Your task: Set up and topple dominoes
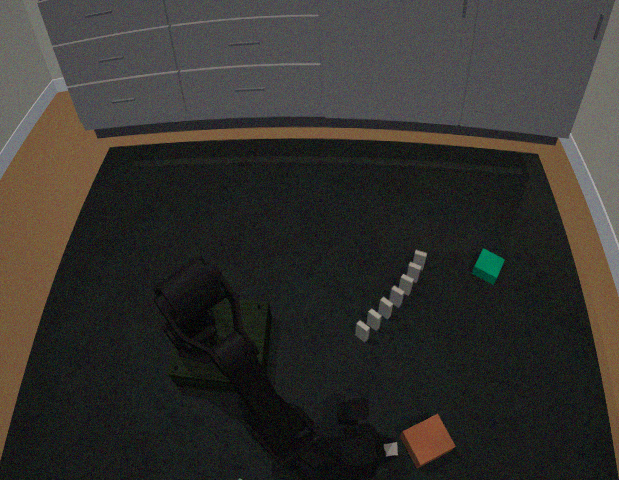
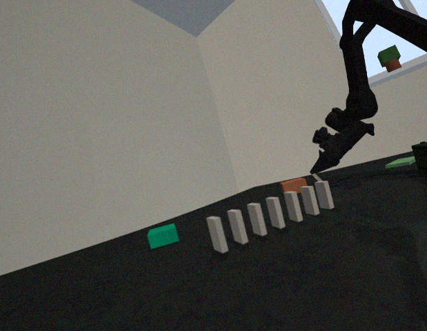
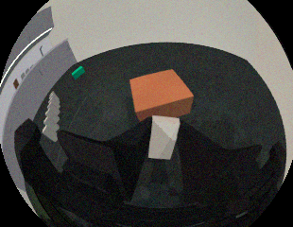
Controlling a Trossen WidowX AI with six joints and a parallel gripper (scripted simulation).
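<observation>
Beyond the dark bench [image 1: 309, 217] [image 2: 142, 285] [image 3: 109, 113] rise pale walls. The jaws [image 1: 389, 445] [image 2: 313, 173] are clamped on a white domino [image 1: 391, 448] [image 2: 316, 177] [image 3: 163, 137], near the orange block [image 1: 428, 440] [image 2: 293, 185] [image 3: 161, 92]. Seven standing dominoes [image 1: 396, 296] [image 2: 275, 212] [image 3: 52, 115] form a row, with a green block [image 1: 488, 265] [image 2: 163, 236] [image 3: 77, 72] near its far end.

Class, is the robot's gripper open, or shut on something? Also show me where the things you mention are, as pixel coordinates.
Shut on a pale domino [image 1: 391, 449] [image 2: 316, 177] [image 3: 163, 137]: the wrist view shows it between the fingers of the gripper [image 1: 387, 448] [image 2: 313, 173] [image 3: 164, 123].

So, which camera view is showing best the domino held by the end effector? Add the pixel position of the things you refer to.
The wrist view: the held domino [image 1: 391, 449] [image 2: 316, 177] [image 3: 163, 138] appears large there, between the fingers. The top view shows only a small pale patch of it; the exterior view, a thin sliver behind the row.
</observation>
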